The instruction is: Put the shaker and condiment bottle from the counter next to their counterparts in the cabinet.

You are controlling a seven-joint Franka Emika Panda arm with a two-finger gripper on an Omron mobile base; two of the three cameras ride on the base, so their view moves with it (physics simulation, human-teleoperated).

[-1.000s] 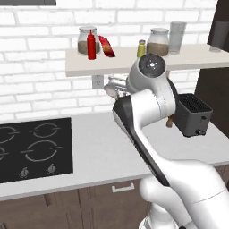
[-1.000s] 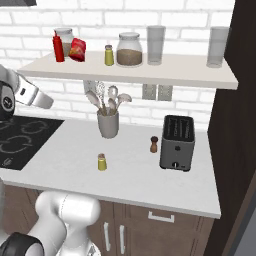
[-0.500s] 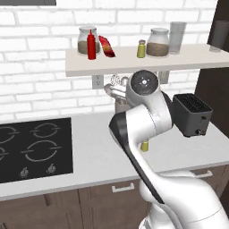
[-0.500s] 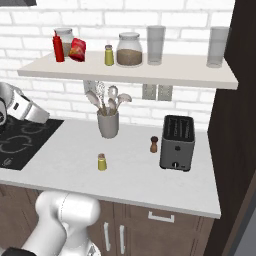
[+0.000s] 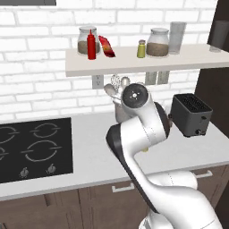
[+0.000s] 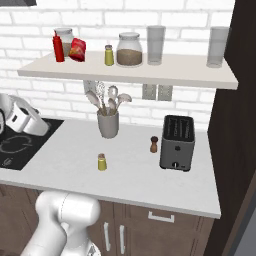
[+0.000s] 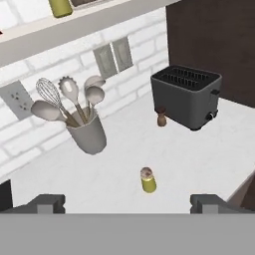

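On the counter (image 6: 65, 165), between the utensil crock (image 7: 88, 133) and your open, empty gripper (image 7: 127, 201), the shaker (image 7: 147, 180) stands upright, awaiting pickup, while 1 red condiment bottle (image 6: 58, 47) already sits on the cabinet (image 6: 175, 70) shelf beside its jar.

The white arm (image 5: 143, 129) rises from the lower right and bends over the pale grey surface (image 5: 89, 154), its round joint in front of a utensil holder (image 5: 120, 107); the pincer itself cannot be made out, so no place can be given relative to it. On the beige cabinet shelf (image 5: 129, 65) stand a red condiment bottle (image 5: 91, 44), a glass jar (image 5: 83, 41), a red packet (image 5: 106, 46), a yellow-green shaker (image 5: 141, 48), another jar (image 5: 158, 43) and a tall glass (image 5: 177, 37). A black hob (image 5: 33, 147) and a dark toaster (image 5: 191, 114) sit on the surface.
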